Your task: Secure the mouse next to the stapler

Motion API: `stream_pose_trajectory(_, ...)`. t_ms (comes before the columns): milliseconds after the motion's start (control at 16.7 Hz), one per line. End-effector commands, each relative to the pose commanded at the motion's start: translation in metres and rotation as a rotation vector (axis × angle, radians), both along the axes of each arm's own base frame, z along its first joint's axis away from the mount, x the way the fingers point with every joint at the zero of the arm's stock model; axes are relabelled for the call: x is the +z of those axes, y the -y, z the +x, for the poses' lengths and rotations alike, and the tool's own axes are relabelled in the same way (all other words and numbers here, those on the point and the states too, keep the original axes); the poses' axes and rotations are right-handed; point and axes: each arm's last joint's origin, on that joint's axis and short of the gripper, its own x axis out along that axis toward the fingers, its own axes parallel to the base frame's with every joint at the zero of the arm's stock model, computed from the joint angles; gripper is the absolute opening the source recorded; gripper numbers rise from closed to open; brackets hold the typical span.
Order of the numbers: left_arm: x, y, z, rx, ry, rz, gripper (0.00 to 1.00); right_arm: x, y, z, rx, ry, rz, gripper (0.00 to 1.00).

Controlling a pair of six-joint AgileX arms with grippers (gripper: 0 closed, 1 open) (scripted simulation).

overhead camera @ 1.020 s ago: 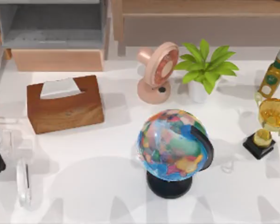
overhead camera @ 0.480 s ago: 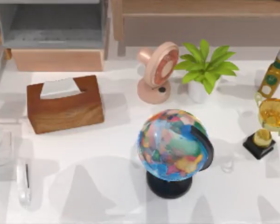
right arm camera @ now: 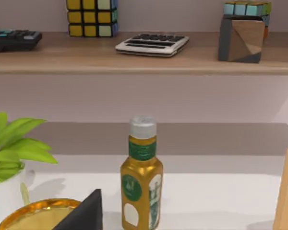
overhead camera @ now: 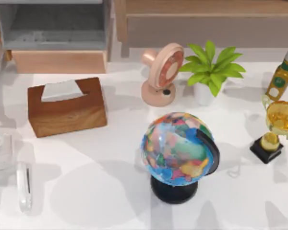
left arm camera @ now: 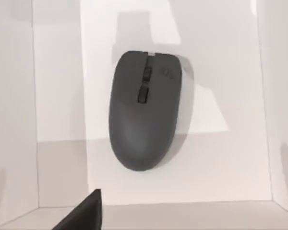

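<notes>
A dark grey mouse lies flat on a white surface in the left wrist view, with nothing touching it. A dark part of my left gripper shows at that picture's edge, apart from the mouse. In the top view, a pale, glassy long object with a dark slit lies at the front left; it may be the stapler, I cannot tell. A dark part of my right gripper shows in the right wrist view, in front of a yellow bottle.
A globe stands mid-table, a wooden tissue box at the left, a pink fan and a potted plant behind. A gold trophy and the bottle stand at the right. A glassy block sits at the left edge.
A dark piece of my left arm at the top view's left edge one second ago has gone from that view. Shadows on the table have shifted.
</notes>
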Motion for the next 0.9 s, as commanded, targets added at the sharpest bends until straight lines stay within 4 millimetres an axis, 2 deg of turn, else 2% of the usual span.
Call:
stream_pose_trajectory(120,-0.034,-0.026,0.034,-0.002,-0.127,-0.022,1.00,0.000,0.000,0.000,0.000,0.000,0.000,1.00)
stream_pose_trajectory(240,-0.070,-0.047,0.059,-0.010,-0.232,-0.046,1.00,0.000,0.000,0.000,0.000,0.000,0.000,1.00)
stream_pose_trajectory(360,-0.100,-0.061,0.075,-0.026,-0.308,-0.066,1.00,0.000,0.000,0.000,0.000,0.000,0.000,1.00)
stream_pose_trajectory(480,-0.121,-0.066,0.086,-0.048,-0.350,-0.076,1.00,0.000,0.000,0.000,0.000,0.000,0.000,1.00)
stream_pose_trajectory(660,-0.136,-0.064,0.096,-0.079,-0.368,-0.077,1.00,0.000,0.000,0.000,0.000,0.000,0.000,1.00)
stream_pose_trajectory(900,-0.136,-0.064,0.097,-0.084,-0.367,-0.076,1.00,0.000,0.000,0.000,0.000,0.000,0.000,1.00)
